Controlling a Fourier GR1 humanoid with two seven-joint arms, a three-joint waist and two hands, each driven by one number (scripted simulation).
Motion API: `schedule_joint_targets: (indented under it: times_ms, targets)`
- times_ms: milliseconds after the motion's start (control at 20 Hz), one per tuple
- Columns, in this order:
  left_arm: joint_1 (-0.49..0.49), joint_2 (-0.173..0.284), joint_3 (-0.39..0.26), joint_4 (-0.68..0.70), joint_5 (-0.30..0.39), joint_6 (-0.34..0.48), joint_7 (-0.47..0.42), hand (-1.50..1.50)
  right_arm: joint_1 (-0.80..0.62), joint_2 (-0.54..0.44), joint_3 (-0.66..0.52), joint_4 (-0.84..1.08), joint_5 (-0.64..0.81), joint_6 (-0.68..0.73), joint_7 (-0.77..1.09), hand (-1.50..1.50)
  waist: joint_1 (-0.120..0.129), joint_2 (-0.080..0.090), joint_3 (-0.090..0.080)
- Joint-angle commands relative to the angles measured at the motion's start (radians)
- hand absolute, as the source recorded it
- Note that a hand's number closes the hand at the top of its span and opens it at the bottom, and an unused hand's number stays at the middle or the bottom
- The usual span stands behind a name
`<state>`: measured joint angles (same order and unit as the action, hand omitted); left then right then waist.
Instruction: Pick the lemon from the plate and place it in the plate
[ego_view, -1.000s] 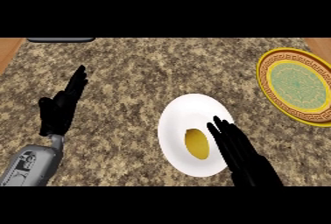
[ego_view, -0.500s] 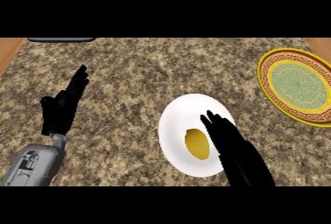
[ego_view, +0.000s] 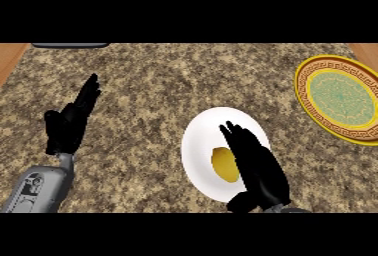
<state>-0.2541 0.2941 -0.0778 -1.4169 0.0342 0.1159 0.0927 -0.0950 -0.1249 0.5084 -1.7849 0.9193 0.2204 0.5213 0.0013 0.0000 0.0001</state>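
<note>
A yellow lemon (ego_view: 223, 163) lies on a white plate (ego_view: 204, 135) at the lower middle of the granite counter. My right hand (ego_view: 257, 166) hovers over the plate with straight fingers pointing up and left, covering the lemon's right side; its fingers are not curled round the fruit. A second plate (ego_view: 341, 97), yellow-rimmed with a green centre, sits at the right edge. My left hand (ego_view: 70, 121) rests open at the left, fingers up, well away from both plates.
A dark flat object (ego_view: 70, 45) shows at the counter's far left edge. Wooden strips (ego_view: 10, 57) border the granite at both upper corners. Bare granite lies between the two plates.
My right hand has slid left across the white plate, now covering more of the lemon. The left hand has stayed still.
</note>
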Motion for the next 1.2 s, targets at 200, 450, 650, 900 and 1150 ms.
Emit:
schedule_joint_targets:
  times_ms: [200,450,650,900,1150]
  targets:
    - [-0.01,-0.027,0.068,0.057,-0.031,-0.058,-0.028,0.0,-0.019,0.047,-0.045,0.109,0.033,0.008,-0.055,-1.5,-0.002,0.0,0.0]
    - [0.017,-0.072,0.042,0.008,-0.086,-0.038,-0.015,0.0,0.003,0.073,-0.03,0.215,0.099,-0.066,-0.092,-1.5,-0.002,0.0,0.0]
    - [0.007,-0.118,0.008,-0.012,-0.137,0.021,0.028,0.0,0.011,0.015,-0.084,0.229,0.093,-0.167,-0.231,1.5,-0.003,-0.001,0.0]
    - [0.073,-0.125,0.027,-0.036,-0.135,-0.025,-0.024,0.0,-0.02,0.066,-0.095,0.256,0.138,-0.172,-0.208,1.5,0.0,-0.001,0.0]
    - [0.014,-0.102,0.066,-0.082,-0.118,-0.06,0.076,0.0,0.018,0.092,-0.085,0.211,0.166,-0.243,-0.23,1.5,-0.002,-0.001,0.0]
